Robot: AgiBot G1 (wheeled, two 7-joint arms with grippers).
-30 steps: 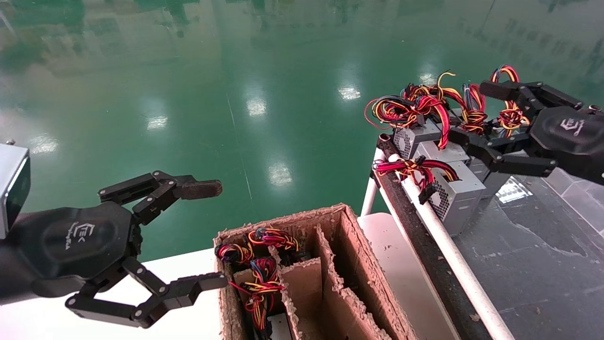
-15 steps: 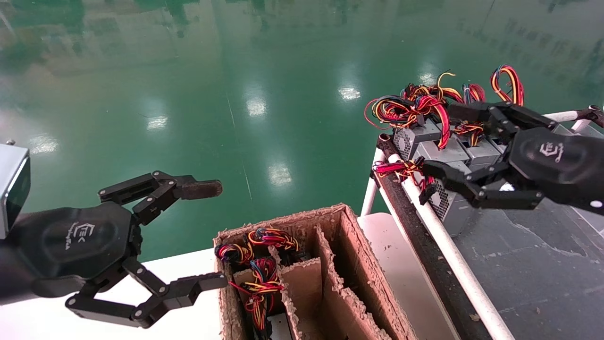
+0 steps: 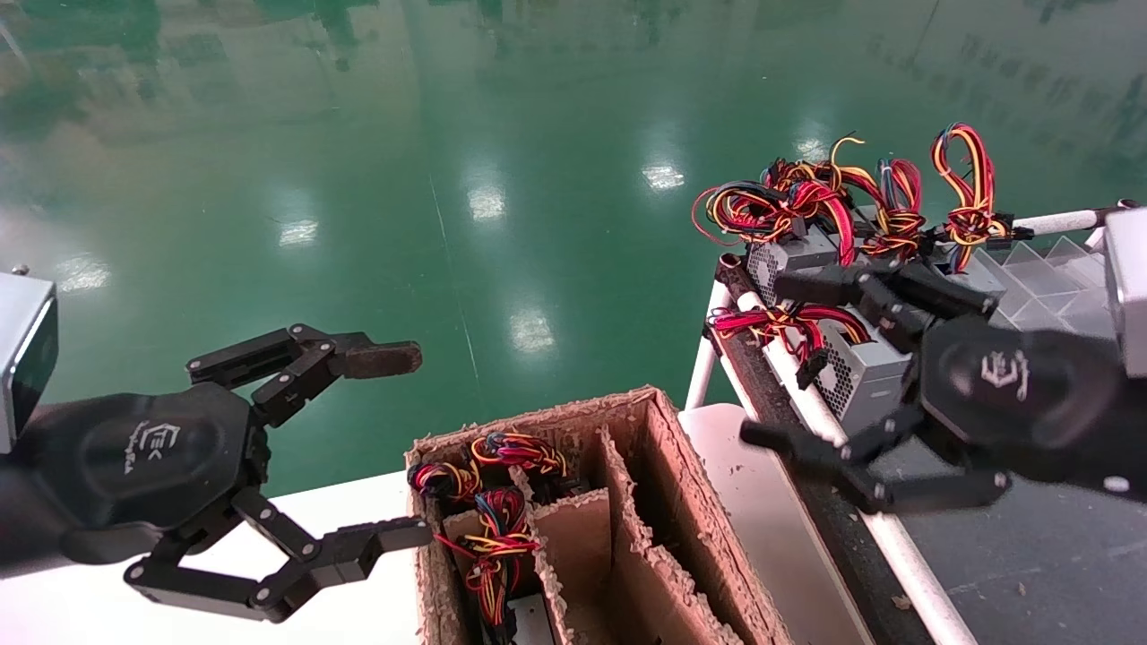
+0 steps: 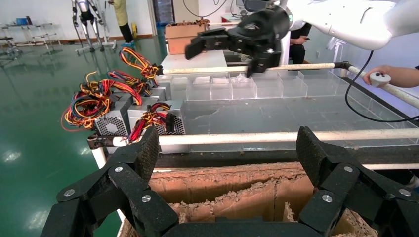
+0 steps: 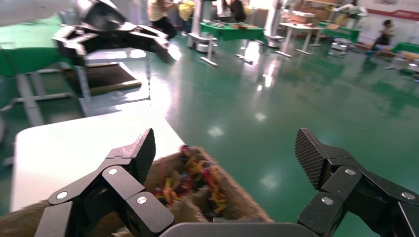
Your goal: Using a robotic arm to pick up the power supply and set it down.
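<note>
The power supply (image 3: 867, 374) is a small grey box with a perforated side, standing at the near end of a row on the right table. Its loose red-yellow-black wires (image 3: 778, 321) hang over the rail and end in a black connector. It also shows in the left wrist view (image 4: 174, 123). My right gripper (image 3: 772, 360), on the white robotic arm (image 4: 346, 19), hangs open just in front of the power supply, holding nothing. One finger lies over the supply's top and the other over the rail. My left gripper (image 3: 399, 446) stays open and idle at the left, beside the cardboard box.
A ragged cardboard box (image 3: 538, 417) with dividers holds wire bundles (image 3: 497, 528) on the white table (image 3: 72, 609). More grey supplies (image 3: 797, 255) with tall knotted wire loops (image 3: 963, 179) stand behind. A white rail (image 3: 905, 555) edges the right table. Clear dividers (image 3: 1048, 269) lie at the back.
My right gripper has come level toward me, from above the rear supplies to in front of the near power supply, still open. The left arm has not moved.
</note>
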